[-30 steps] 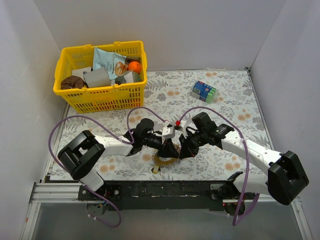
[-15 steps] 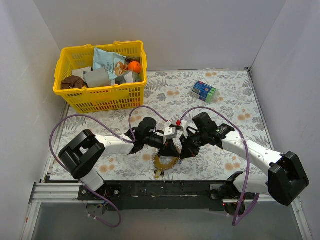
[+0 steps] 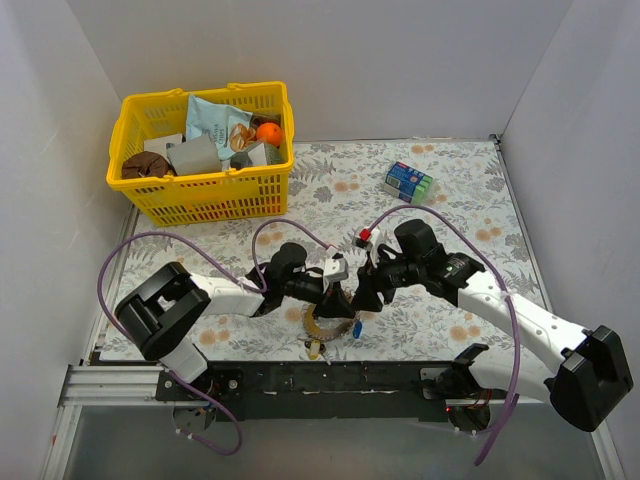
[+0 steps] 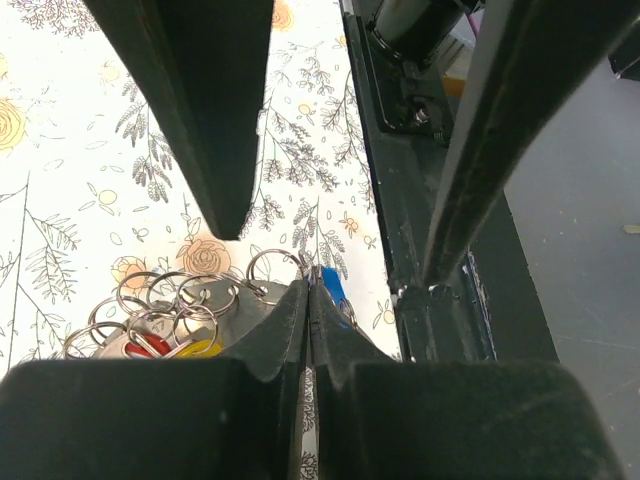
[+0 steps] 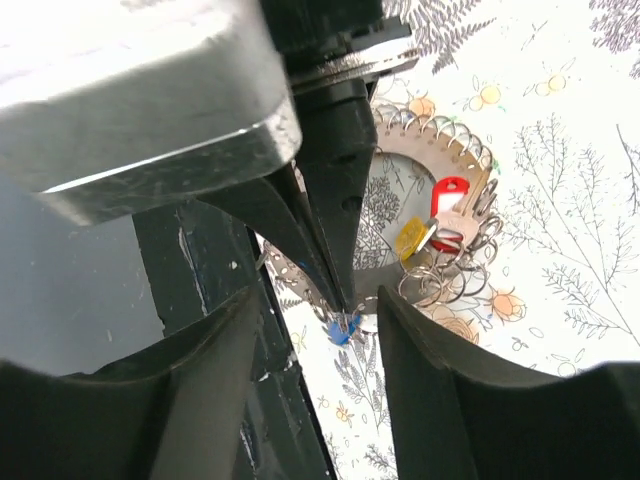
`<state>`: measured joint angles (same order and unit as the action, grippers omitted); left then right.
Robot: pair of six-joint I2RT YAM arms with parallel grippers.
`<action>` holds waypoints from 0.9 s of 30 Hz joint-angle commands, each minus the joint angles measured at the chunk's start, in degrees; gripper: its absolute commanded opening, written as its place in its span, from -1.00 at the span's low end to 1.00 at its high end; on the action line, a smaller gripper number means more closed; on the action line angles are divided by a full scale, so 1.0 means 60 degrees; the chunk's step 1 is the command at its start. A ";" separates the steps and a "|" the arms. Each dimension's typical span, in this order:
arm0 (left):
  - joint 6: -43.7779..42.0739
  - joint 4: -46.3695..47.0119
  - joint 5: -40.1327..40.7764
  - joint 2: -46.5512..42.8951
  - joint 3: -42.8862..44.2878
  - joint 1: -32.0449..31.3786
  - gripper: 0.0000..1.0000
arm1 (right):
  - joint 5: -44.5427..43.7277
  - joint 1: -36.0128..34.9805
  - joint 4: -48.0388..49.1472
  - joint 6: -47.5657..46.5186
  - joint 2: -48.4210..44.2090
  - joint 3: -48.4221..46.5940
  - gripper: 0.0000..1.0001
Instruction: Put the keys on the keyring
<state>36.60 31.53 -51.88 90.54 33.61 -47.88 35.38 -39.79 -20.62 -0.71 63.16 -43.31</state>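
The keyring [image 3: 322, 326] is a thin brownish hoop with a perforated rim [image 5: 300, 285], near the table's front edge. My left gripper [image 3: 337, 297] is shut on its rim, fingertips pressed together [image 4: 308, 285]. A blue key [image 5: 345, 330] hangs right at those tips, also visible in the left wrist view [image 4: 333, 285] and from above [image 3: 356, 327]. A red key [image 5: 450, 190] and a yellow key [image 5: 412, 238] lie inside the hoop among several small split rings [image 4: 160, 305]. My right gripper [image 5: 318, 300] is open, its fingers on either side of the blue key and holding nothing.
A yellow basket [image 3: 200, 205] full of odds and ends stands at the back left. A blue-green packet [image 3: 408, 183] lies at the back right. The black mounting rail [image 3: 330, 378] runs just in front of the keyring.
My right gripper has opened and lifted slightly, leaving the blue key at the keyring's rim. The left gripper closed and stays pinched on the hoop.
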 commanded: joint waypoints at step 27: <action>0.4490 1.0898 0.1879 0.1606 -0.2803 -0.0048 -1.00 | 0.0490 0.0113 0.2132 0.0895 -0.2396 0.1739 -0.17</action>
<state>58.28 73.34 -42.00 97.01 17.74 -48.12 36.10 -39.38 -11.57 3.20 49.56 -34.13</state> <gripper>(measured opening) 0.010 0.424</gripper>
